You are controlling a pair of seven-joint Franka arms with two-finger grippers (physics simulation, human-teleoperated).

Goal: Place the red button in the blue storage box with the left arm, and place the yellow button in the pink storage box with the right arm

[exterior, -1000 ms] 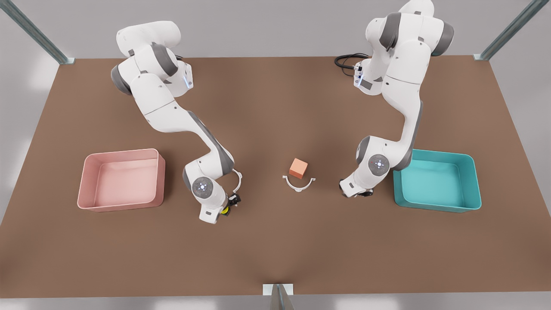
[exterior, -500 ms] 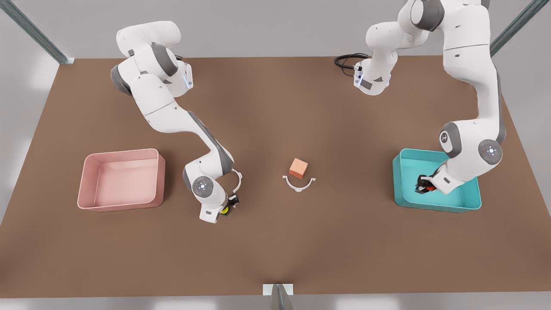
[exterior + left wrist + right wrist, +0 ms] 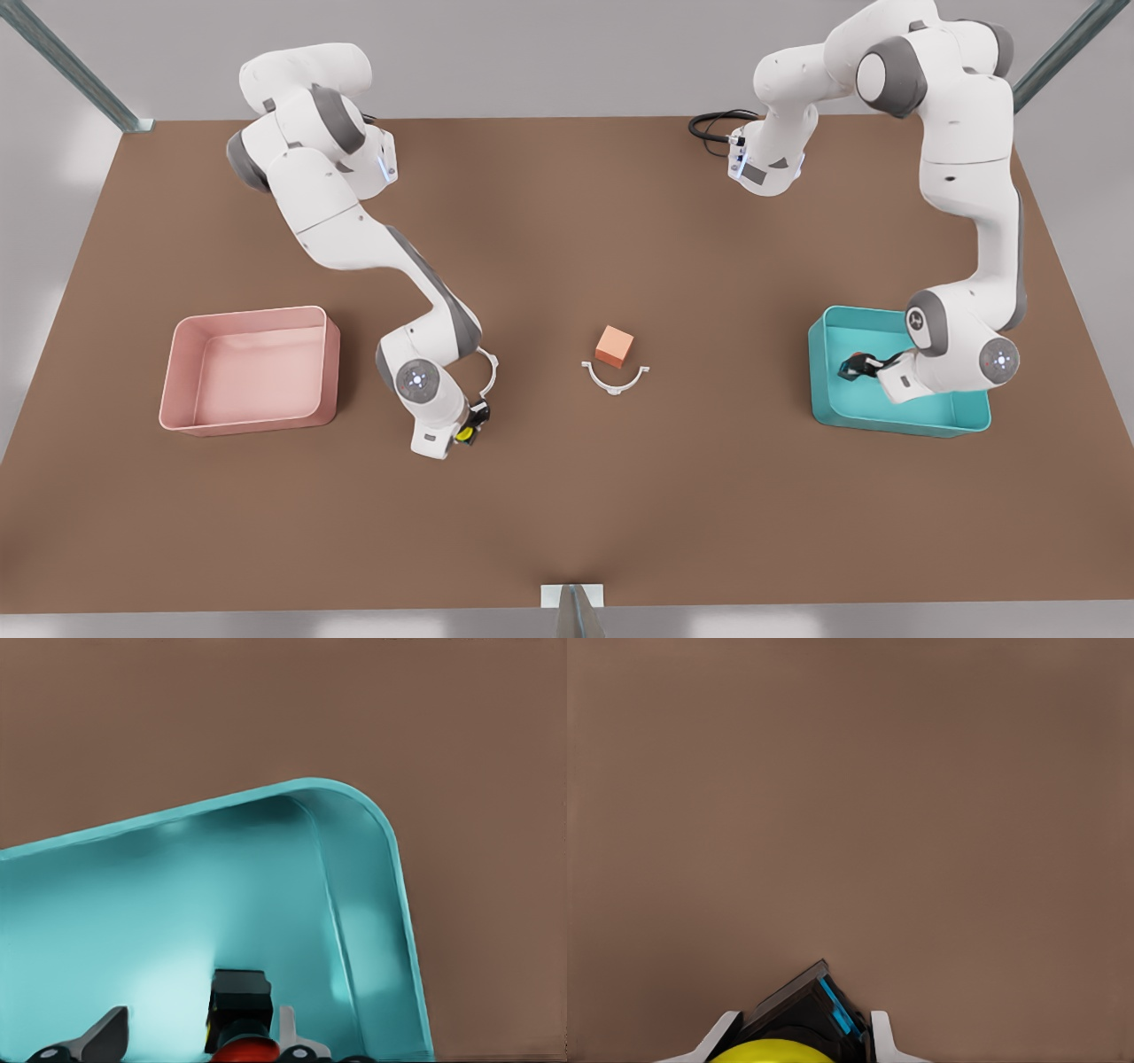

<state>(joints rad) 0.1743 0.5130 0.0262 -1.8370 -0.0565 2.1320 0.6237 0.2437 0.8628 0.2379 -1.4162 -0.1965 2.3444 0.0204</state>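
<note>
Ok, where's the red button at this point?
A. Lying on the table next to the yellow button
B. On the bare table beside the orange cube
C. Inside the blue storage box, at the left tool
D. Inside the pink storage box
C: the left wrist view shows the red button between the fingers of the left tool over the floor of the blue storage box.

Red button point(image 3: 241, 1047) cut by frame edge; yellow button point(image 3: 772, 1051) likewise, perhaps gripped.

Pink storage box point(image 3: 251, 369) at the front view's left, blue storage box point(image 3: 900, 421) at its right, cube point(image 3: 614, 345) between.
</note>
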